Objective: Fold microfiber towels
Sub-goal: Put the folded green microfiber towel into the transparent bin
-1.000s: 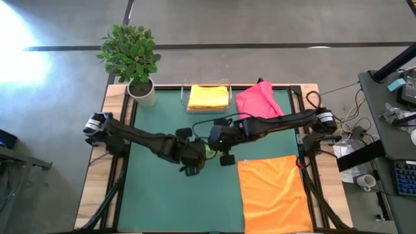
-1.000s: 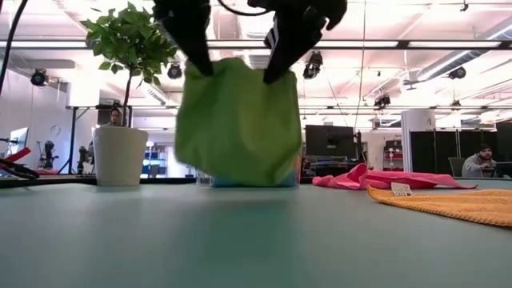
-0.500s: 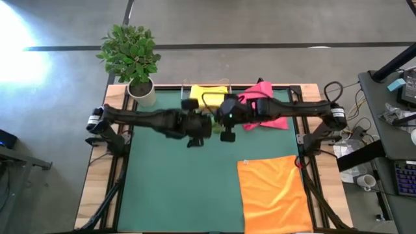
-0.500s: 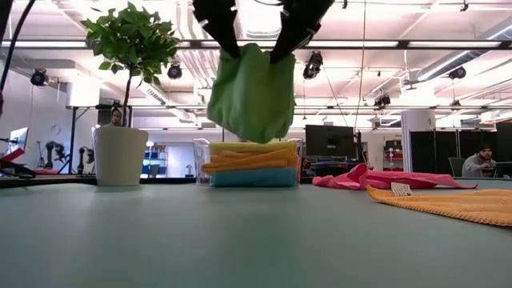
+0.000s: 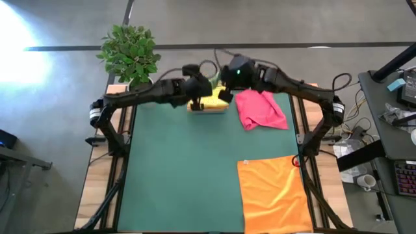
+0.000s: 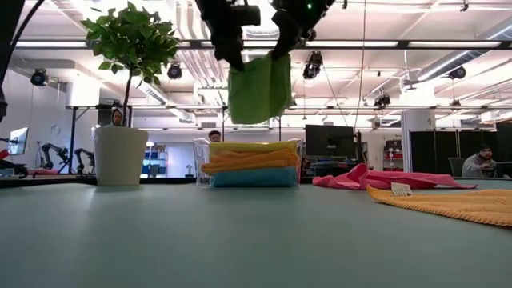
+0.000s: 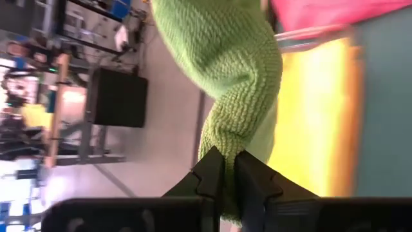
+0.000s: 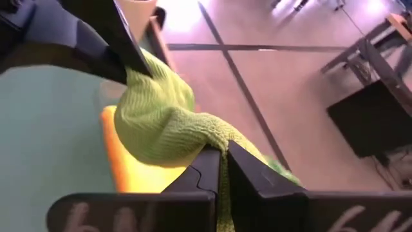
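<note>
From the overhead camera, both arms are reaching to the far edge of the green table (image 5: 175, 175). The left gripper (image 5: 196, 88) and right gripper (image 5: 229, 83) are meeting above the clear tray (image 5: 190, 97), where a yellow towel (image 5: 211, 101) is showing on top of the stack. Only a sliver of the green towel (image 5: 212, 83) is peeking out between them. A pink towel (image 5: 260, 109) is lying loose just beside the tray, and an orange towel (image 5: 273, 195) is lying spread flat near the front right, likely waiting its turn. A potted plant (image 5: 133, 58) is standing at the far left corner.

From table height, the folded green towel (image 6: 259, 88) is hanging in the air from its two top corners, directly above the tray (image 6: 200, 164) and its stack of folded towels (image 6: 252, 164). It is apart from the stack, so it seems to be lined up for lowering onto the pile. People are sitting in the room behind.

From the left wrist camera, the left gripper (image 7: 228, 175) is pinching a bunched corner of the green towel (image 7: 225, 58), its jaws pressed tight on the cloth, with the yellow towel (image 7: 315, 116) beyond.

From the right wrist camera, the right gripper (image 8: 223, 161) is likewise pinching the other corner of the green towel (image 8: 158, 119), jaws pressed together on the fabric. Holding two corners is keeping the fold hanging flat.
</note>
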Robot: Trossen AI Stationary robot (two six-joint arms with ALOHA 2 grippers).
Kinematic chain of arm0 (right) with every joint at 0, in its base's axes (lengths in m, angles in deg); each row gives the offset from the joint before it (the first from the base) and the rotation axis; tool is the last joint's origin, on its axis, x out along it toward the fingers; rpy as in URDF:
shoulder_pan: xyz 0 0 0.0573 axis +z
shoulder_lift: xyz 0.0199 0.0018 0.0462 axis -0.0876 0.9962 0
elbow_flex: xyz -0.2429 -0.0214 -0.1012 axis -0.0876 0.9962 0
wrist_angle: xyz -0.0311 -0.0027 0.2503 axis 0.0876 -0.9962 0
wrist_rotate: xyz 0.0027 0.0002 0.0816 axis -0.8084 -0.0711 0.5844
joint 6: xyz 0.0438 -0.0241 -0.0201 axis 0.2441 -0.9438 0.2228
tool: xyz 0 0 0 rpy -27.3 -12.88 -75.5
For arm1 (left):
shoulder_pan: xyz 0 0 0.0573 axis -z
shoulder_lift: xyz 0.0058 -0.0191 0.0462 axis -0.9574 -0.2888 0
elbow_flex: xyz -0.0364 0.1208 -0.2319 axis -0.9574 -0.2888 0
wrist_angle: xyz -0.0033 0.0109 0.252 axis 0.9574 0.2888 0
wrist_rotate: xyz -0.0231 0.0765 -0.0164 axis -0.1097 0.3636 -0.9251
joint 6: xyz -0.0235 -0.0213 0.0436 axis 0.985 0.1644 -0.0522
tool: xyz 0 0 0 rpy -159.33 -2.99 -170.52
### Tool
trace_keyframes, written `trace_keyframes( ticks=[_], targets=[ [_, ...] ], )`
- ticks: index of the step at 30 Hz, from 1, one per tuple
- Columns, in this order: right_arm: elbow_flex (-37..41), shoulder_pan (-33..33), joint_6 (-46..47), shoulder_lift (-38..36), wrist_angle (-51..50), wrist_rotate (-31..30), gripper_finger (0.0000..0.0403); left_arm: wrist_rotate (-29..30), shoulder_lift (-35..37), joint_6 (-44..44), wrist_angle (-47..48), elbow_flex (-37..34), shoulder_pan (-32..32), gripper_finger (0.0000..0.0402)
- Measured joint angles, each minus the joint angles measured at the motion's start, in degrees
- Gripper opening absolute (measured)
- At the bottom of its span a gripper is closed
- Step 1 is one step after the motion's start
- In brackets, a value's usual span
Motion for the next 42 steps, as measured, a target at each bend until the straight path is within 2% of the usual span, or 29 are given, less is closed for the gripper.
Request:
trace_keyframes(
  ticks=[4, 7, 16, 25, 29, 32, 35, 38, 42],
  targets=[
    [0.0, -4.2, 2.2, 1.6, 1.7, 4.2, 0.0008, -3.5, -0.1, -6.3, -5.4, -0.1, -4.4, 0.0015],
    [0.1, -5.7, 2.4, 4.2, 3.1, 4.7, 0.0008, -8.2, -0.1, -8.0, -6.8, -0.1, -7.4, 0.0015],
    [0.2, -8.1, 2.4, 9.6, 5.0, 4.3, 0.0008, -16.2, -0.4, -8.4, -8.3, -1.1, -13.0, 0.0015],
    [0.2, -13.0, -2.6, 9.9, 9.2, 4.3, 0.0008, -17.3, -6.0, -9.2, -12.6, -1.1, -14.4, 0.0015],
    [0.1, -15.4, -6.4, 10.0, 11.5, 7.0, 0.0008, -13.7, -8.5, -11.0, -14.2, -0.3, -15.4, 0.0015],
    [0.2, -16.1, -7.2, 10.1, 9.7, 11.8, 0.0008, -13.1, -8.5, -10.8, -12.0, -0.2, -15.8, 0.0015],
    [0.2, -15.8, -6.5, 10.1, 5.0, 12.8, 0.0008, -13.4, -8.2, -9.5, -6.6, -0.7, -15.5, 0.0015],
    [0.6, -15.0, -5.2, 10.3, 1.4, 16.6, 0.0008, -14.2, -8.1, -8.7, -2.8, -0.8, -15.2, 0.0015],
    [1.8, -13.4, -3.7, 11.4, -1.2, 18.4, 0.0008, -21.5, -8.0, -3.2, 3.9, -1.0, -15.3, 0.0015]
  ],
)
